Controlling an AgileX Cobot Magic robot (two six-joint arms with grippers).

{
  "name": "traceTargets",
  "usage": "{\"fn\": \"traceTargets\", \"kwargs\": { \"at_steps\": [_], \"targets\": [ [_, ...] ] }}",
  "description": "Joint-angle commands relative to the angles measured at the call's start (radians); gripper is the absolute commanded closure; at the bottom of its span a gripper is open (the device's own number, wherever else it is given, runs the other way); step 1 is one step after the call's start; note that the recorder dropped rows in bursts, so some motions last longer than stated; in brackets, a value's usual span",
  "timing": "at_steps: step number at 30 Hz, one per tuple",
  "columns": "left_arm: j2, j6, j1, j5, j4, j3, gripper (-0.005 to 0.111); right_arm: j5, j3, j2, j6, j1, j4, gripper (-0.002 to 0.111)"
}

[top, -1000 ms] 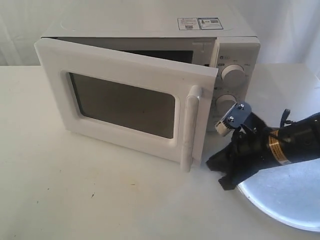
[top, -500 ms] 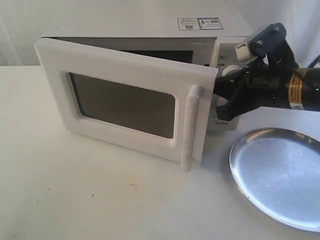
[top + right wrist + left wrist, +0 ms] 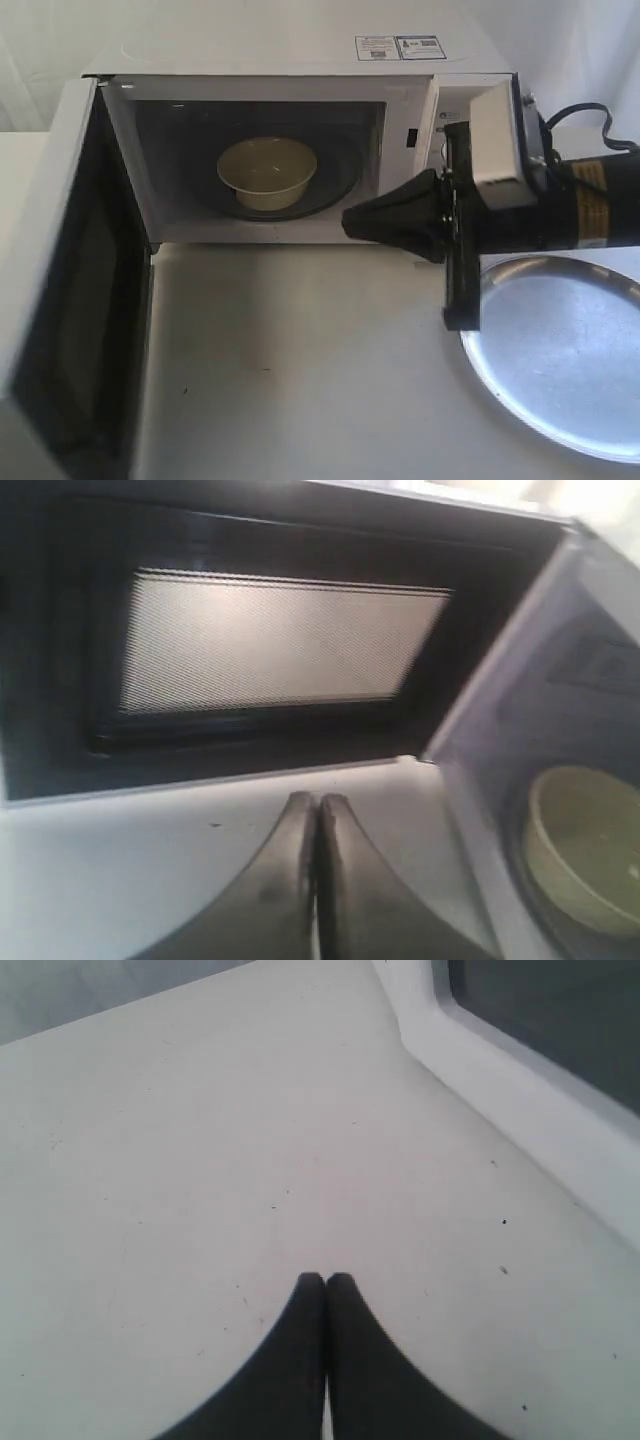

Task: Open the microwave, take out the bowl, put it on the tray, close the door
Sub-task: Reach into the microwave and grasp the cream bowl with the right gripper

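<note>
The white microwave (image 3: 250, 45) stands with its door (image 3: 70, 300) swung wide to the left, black inner face showing. Inside sits the cream bowl (image 3: 267, 172) on the glass plate. My right gripper (image 3: 350, 222) is shut and empty, pointing left in front of the cavity's lower right corner, well short of the bowl. The silver tray (image 3: 560, 370) lies at the lower right, under that arm. In the right wrist view the shut gripper (image 3: 318, 802) faces the door (image 3: 280, 640), with the bowl (image 3: 585, 845) off to one side. My left gripper (image 3: 325, 1278) is shut over the table beside the door (image 3: 500, 1090).
The glass turntable plate (image 3: 335, 190) lies under the bowl. My right arm's body covers the microwave's dial panel (image 3: 440, 120). White tabletop (image 3: 300, 360) spreads between the open door and the tray. The left arm is out of the exterior view.
The door has swung from half open to wide open, uncovering the bowl. My right gripper rose from beside the tray to the dials, then turned to point left at the cavity.
</note>
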Motion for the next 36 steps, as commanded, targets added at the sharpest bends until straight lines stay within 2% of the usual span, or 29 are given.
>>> {"fn": "traceTargets", "kwargs": {
  "at_steps": [1,3,9,12,15,20,22,24,26,30,31,33,36],
  "targets": [
    [-0.002,-0.006,-0.004,0.001,-0.003,-0.004,0.107,0.206,0.020,0.049,-0.016,0.074,0.281,0.108],
    [-0.002,-0.006,-0.004,0.001,-0.003,-0.004,0.107,0.216,0.014,0.102,-0.067,0.120,0.378,0.108],
    [-0.002,-0.006,-0.004,0.001,-0.003,-0.004,0.107,0.313,-0.073,0.262,-0.423,0.240,0.743,0.108],
    [-0.002,-0.006,-0.004,0.001,-0.003,-0.004,0.107,0.359,-0.150,0.347,-0.611,0.277,0.843,0.102],
    [-0.002,-0.006,-0.004,0.001,-0.003,-0.004,0.107,0.380,-0.235,0.447,-0.702,0.311,0.838,0.085],
    [-0.002,-0.006,-0.004,0.001,-0.003,-0.004,0.107,0.427,-0.382,0.590,-0.810,0.357,0.843,0.050],
    [-0.002,-0.006,-0.004,0.001,-0.003,-0.004,0.107,0.436,-0.449,0.634,-0.827,0.360,0.898,0.041],
    [-0.002,-0.006,-0.004,0.001,-0.003,-0.004,0.107,0.455,-0.514,0.680,-0.827,0.360,1.017,0.038],
    [-0.002,-0.006,-0.004,0.001,-0.003,-0.004,0.107,0.508,-0.579,0.719,-0.826,0.360,1.095,0.038],
    [-0.002,-0.006,-0.004,0.001,-0.003,-0.004,0.107,0.696,-0.669,0.777,-0.826,0.366,1.099,0.041],
    [-0.002,-0.006,-0.004,0.001,-0.003,-0.004,0.107,0.763,-0.682,0.793,-0.824,0.375,1.098,0.049],
    [-0.002,-0.006,-0.004,0.001,-0.003,-0.004,0.107,0.773,-0.682,0.795,-0.824,0.384,1.095,0.062],
    [-0.002,-0.006,-0.004,0.001,-0.003,-0.004,0.107,0.757,-0.682,0.781,-0.824,0.407,1.086,0.099]
  ]
}}
